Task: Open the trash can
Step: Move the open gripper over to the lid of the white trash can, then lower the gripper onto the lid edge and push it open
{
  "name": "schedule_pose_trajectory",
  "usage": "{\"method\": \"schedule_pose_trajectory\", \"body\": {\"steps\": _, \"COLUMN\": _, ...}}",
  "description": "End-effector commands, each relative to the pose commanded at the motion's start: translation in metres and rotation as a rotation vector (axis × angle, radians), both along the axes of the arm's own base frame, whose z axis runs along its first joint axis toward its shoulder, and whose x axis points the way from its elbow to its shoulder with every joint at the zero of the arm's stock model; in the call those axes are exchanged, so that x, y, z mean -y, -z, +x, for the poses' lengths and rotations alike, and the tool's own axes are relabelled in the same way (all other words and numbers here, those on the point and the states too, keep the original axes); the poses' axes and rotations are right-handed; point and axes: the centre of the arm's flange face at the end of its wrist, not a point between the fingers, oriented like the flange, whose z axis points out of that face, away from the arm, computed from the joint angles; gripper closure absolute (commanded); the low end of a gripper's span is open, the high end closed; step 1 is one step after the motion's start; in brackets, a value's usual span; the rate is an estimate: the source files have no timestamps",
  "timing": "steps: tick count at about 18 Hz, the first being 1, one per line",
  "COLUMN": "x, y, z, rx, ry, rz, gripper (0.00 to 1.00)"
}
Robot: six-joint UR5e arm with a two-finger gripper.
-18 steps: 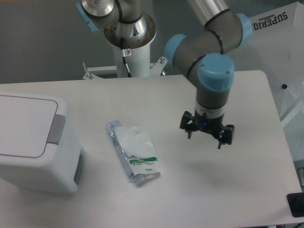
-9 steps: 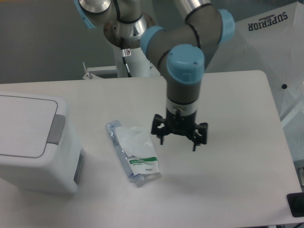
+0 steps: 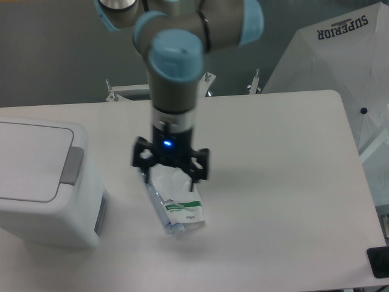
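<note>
The trash can [image 3: 42, 182] is a white boxy bin with rounded corners at the left edge of the table. Its flat lid [image 3: 30, 159] lies closed, and its grey push tab [image 3: 72, 165] faces right. My gripper [image 3: 169, 172] hangs open and empty above the table, over the top end of a clear packet, to the right of the trash can and apart from it. Its fingers point down.
A clear plastic packet with green print [image 3: 176, 204] lies on the table partly under the gripper. A white umbrella [image 3: 340, 55] stands past the table's right side. A dark object [image 3: 380, 261] sits at the lower right corner.
The gripper has moved steadily left across the table, from the right half to above the packet, nearer the trash can. The trash can and packet have not moved.
</note>
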Motion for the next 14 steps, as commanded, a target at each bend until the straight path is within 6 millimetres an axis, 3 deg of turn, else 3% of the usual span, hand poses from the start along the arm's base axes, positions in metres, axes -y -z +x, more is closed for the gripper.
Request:
{"method": "schedule_pose_trajectory", "body": {"steps": 3, "x": -0.009, "y": -0.01, "z": 0.021, "rx": 0.036, "ry": -0.013, "rz": 0.033, "gripper": 0.0}}
{"method": "schedule_pose_trajectory", "body": {"steps": 7, "x": -0.012, "y": -0.029, "z": 0.023, "rx": 0.052, "ry": -0.035, "rz": 0.075, "gripper": 0.0}}
{"method": "schedule_pose_trajectory", "body": {"steps": 14, "x": -0.014, "y": -0.034, "z": 0.031, "rx": 0.081, "ry": -0.054, "rz": 0.095, "gripper": 0.0}}
